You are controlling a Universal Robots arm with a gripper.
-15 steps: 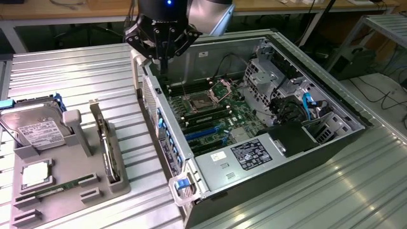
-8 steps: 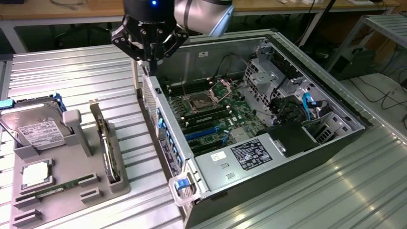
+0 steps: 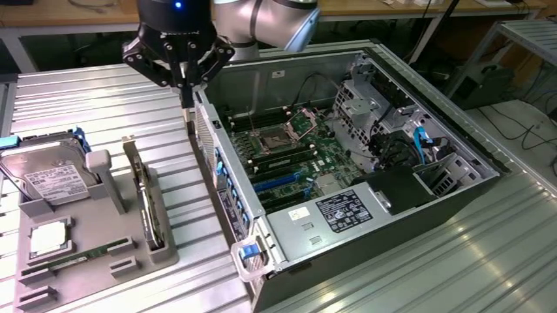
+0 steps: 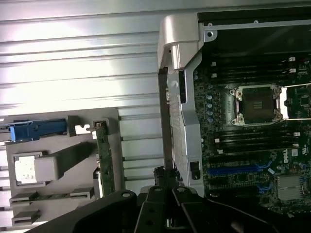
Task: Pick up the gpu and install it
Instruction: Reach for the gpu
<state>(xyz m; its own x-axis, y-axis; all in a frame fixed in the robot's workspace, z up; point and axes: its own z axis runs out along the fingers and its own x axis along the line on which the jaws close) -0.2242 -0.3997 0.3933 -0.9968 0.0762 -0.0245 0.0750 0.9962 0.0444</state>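
Observation:
The gpu [image 3: 143,195] stands on its long edge in a slot of the grey holder tray [image 3: 130,225], its silver bracket at the far end. In the wrist view the gpu [image 4: 104,162] appears as a thin green edge. My gripper [image 3: 186,117] hangs above the table between the tray and the open computer case [image 3: 348,163], close to the case's rear corner. Its long thin fingers [image 4: 165,121] are pressed together with nothing between them. The gripper is well apart from the gpu, higher and further back.
The holder tray also carries a silver hard drive [image 3: 48,173], a square processor [image 3: 48,238] and a green memory stick [image 3: 74,257]. The case lies on its side with the motherboard [image 3: 287,160] exposed, blue slots [image 3: 278,179] facing up. The table top is ribbed metal.

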